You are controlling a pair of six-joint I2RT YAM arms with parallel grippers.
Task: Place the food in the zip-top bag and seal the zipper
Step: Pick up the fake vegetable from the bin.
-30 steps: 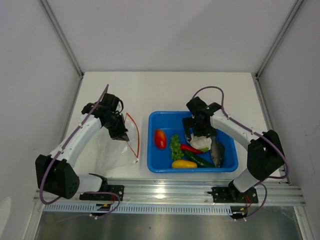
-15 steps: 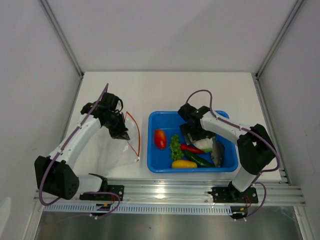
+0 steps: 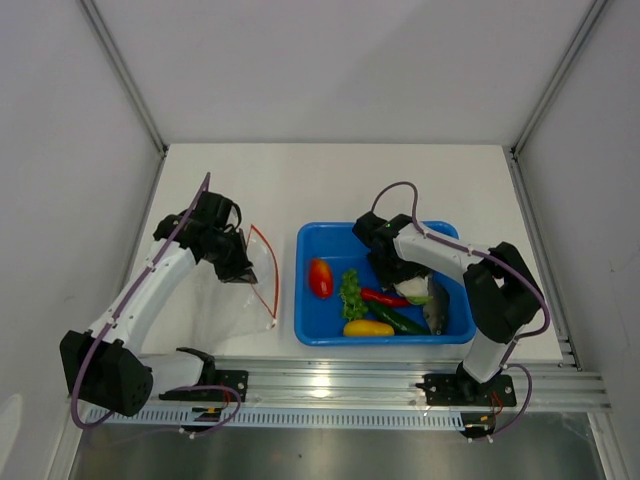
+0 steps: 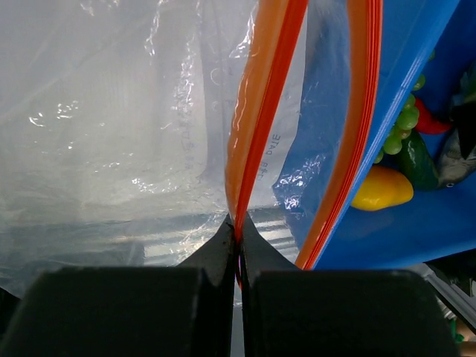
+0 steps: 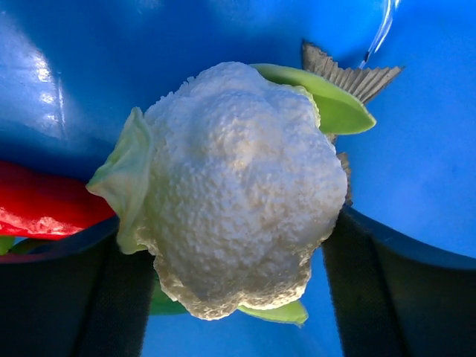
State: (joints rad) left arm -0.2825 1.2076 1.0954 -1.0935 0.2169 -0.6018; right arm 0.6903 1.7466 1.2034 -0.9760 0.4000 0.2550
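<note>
The left pincer (image 3: pixel 234 264) was pressed together on the zipper (image 3: pixel 276 280), pinching one orange-red strip at the bag's (image 3: pixel 225 300) mouth. The clear bag lay on the white table (image 3: pixel 330 180) to the left of the blue tray (image 3: pixel 330 245). In the left wrist view the fingertips (image 4: pixel 223 245) met on that strip (image 4: pixel 260 111), while the second strip curved away to the right, so the mouth gaped. The crinkly film (image 4: pixel 111 111) spread out to the left, and the tray's side (image 4: pixel 416 238) showed through the mouth. The right pincer (image 3: pixel 404 276) reached down into the tray, over the cauliflower (image 3: pixel 415 291). In the right wrist view its dark fingers (image 5: pixel 67 297) stood spread wide, one at each flank of the white head (image 5: pixel 238 186), which filled the gap between them. Whether they pressed on it could not be told. The chili (image 5: pixel 37 208) lay just left of the cauliflower, and the fish's (image 5: pixel 349 74) tail fin showed past its far right side. The rest of the food lay in the tray too: tomato (image 3: pixel 320 277) at the left, green grapes beside it, squash (image 3: pixel 367 327) and cucumber (image 3: pixel 400 320) along the near wall.
</note>
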